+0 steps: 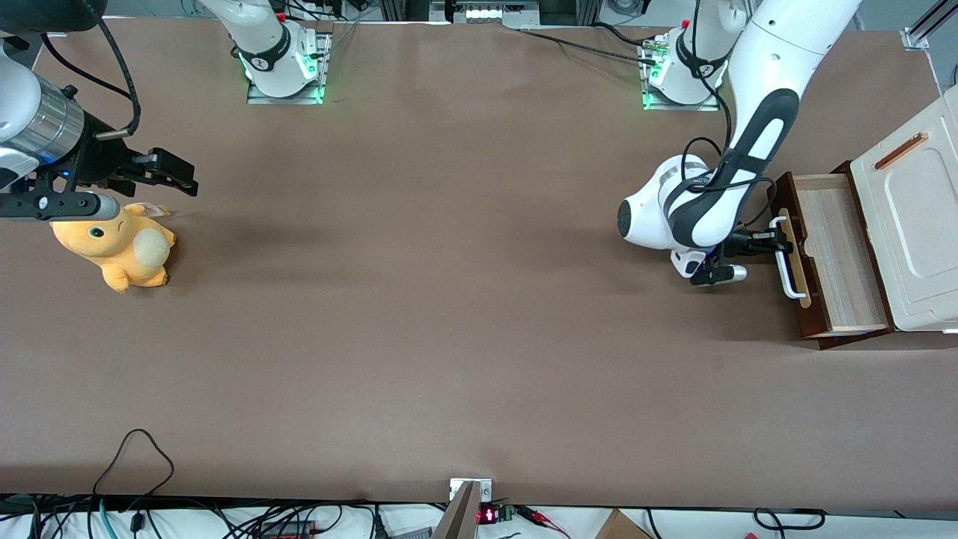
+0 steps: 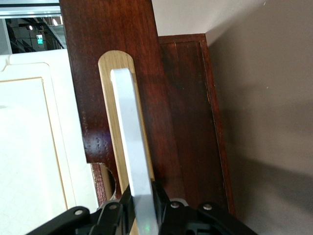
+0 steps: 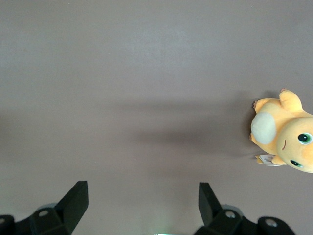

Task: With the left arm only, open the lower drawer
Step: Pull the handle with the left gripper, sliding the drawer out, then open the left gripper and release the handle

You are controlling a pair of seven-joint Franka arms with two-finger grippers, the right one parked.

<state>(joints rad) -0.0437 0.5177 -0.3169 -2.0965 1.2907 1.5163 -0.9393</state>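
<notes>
**Drawer is out — watch the grip on the handle**

Your small black gripper (image 1: 771,241) on the glossy white left arm (image 1: 756,135) is pinching the white bar handle (image 1: 787,258) of the dark brown wooden lower drawer (image 1: 838,254). In the wrist view the black fingers (image 2: 128,208) sit pressed against either side of the bar (image 2: 131,147), close to one end of it rather than at its middle. The drawer stands at the working arm's end of the table and is already pulled well out, its pale wood box showing beneath the cream-white panel with the slim orange-brown handle (image 1: 902,150).

The off-centre hold is your main risk. Pull further from there and the drawer may twist in its runners and jam, or the smooth bar may slide through the fingers. The drawer looks close to full travel too, so more force could drag the whole cabinet (image 1: 846,338) across the brown table (image 1: 449,299) or pull the box free. Ease off rather than yank.
</notes>
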